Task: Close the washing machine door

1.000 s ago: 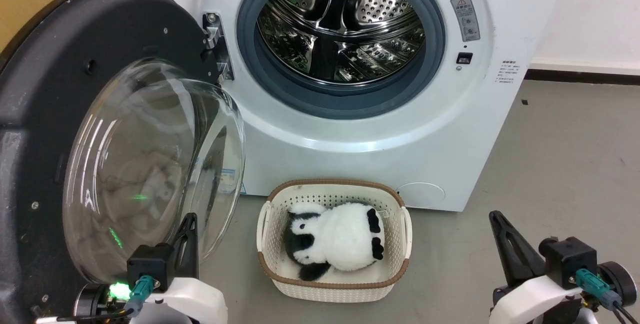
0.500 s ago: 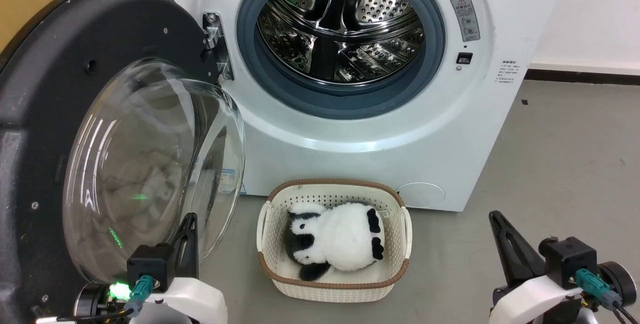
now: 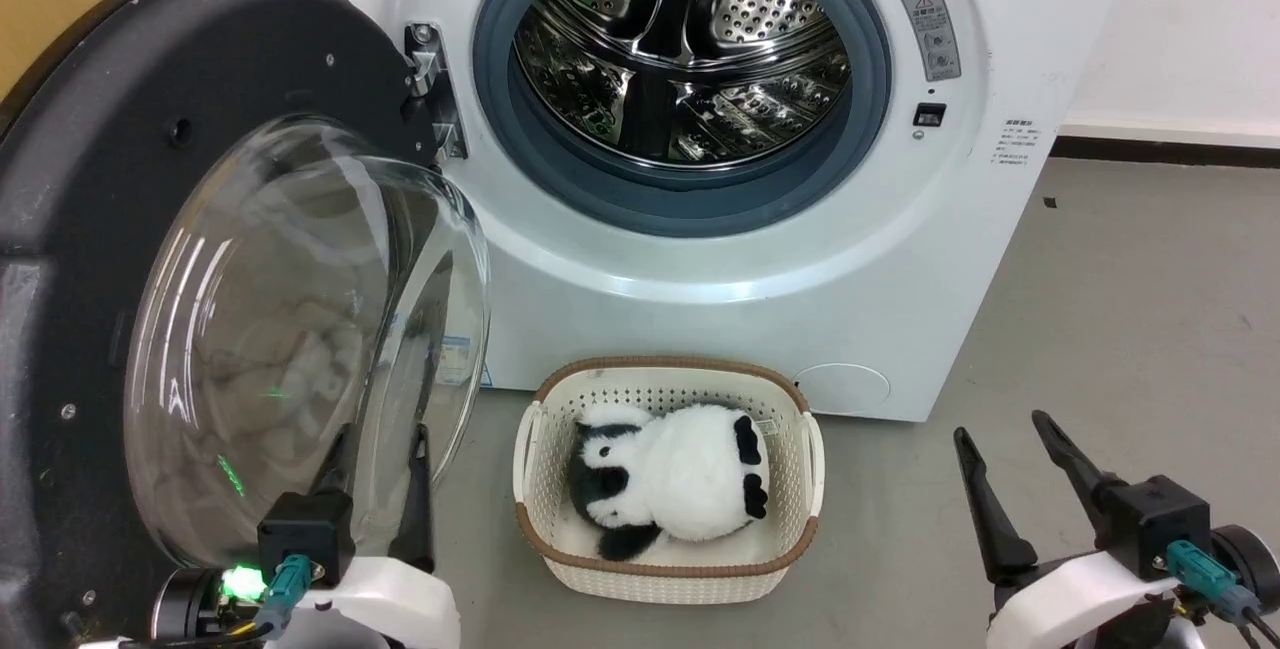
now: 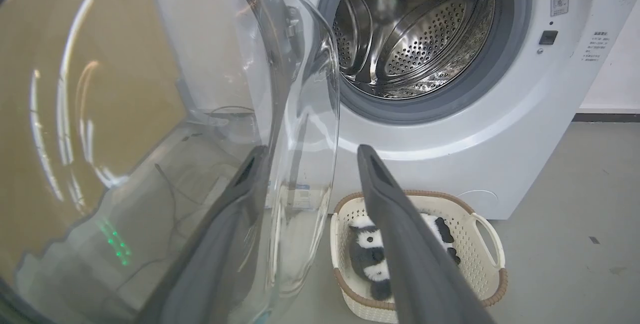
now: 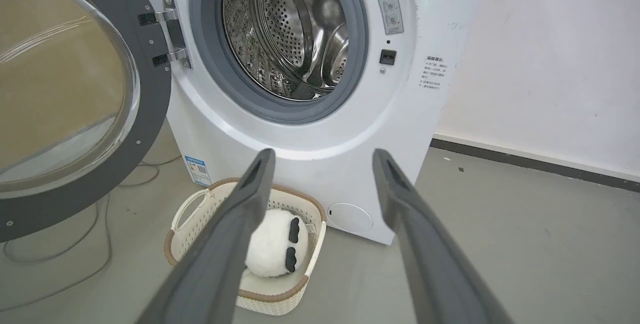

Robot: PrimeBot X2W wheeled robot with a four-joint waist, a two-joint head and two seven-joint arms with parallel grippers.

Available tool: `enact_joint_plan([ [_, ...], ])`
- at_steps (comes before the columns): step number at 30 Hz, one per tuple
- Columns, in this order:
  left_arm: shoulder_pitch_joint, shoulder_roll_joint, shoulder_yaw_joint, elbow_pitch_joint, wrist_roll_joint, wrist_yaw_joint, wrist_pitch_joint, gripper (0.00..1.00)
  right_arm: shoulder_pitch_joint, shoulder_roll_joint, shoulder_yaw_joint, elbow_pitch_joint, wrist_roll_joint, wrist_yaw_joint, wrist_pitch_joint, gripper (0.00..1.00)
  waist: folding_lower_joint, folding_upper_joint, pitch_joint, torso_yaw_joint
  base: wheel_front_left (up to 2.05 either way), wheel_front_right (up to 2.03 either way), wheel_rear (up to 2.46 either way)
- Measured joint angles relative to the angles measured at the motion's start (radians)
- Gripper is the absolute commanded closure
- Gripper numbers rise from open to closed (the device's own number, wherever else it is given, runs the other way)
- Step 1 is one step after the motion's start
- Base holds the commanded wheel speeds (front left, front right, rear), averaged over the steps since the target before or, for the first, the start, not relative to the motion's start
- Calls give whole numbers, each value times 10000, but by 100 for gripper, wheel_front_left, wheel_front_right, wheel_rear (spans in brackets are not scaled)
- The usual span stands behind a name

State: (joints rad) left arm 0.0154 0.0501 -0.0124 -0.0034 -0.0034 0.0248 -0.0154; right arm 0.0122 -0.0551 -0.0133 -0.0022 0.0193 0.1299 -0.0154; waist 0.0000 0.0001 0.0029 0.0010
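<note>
The left gripper [image 3: 382,434] and right gripper [image 3: 1000,426] each hold two dark fingers spread wide, gripping nothing. Beside the left one, the single door [image 3: 150,79] stands swung open at left (glossy black ring, bulging clear glass bowl). Beyond, one perforated cream basket [image 3: 665,366] holds one plush panda [image 3: 680,474] before the white washing machine [image 3: 700,269] and its steel drum [image 3: 680,59].

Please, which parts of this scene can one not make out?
- Head view: the washing machine door is cut off by the left edge.
- Head view: the sticker text is too small.
- Left wrist view: the door's glass blurs one left gripper finger; contact unclear.
</note>
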Motion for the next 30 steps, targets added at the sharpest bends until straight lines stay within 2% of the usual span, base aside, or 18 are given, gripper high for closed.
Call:
enact_joint_plan([
  [15,-488,-2,-67,-514,-196,52,-313,100,-3,-2,-257,-13,194,0,-314,0,1,0,131,189,0,0,0],
  [30,-1645,-4,412,-1739,-1149,-389,-593,100,-5,0,-541,-54,514,0,-616,0,0,0,220,785,0,0,0],
])
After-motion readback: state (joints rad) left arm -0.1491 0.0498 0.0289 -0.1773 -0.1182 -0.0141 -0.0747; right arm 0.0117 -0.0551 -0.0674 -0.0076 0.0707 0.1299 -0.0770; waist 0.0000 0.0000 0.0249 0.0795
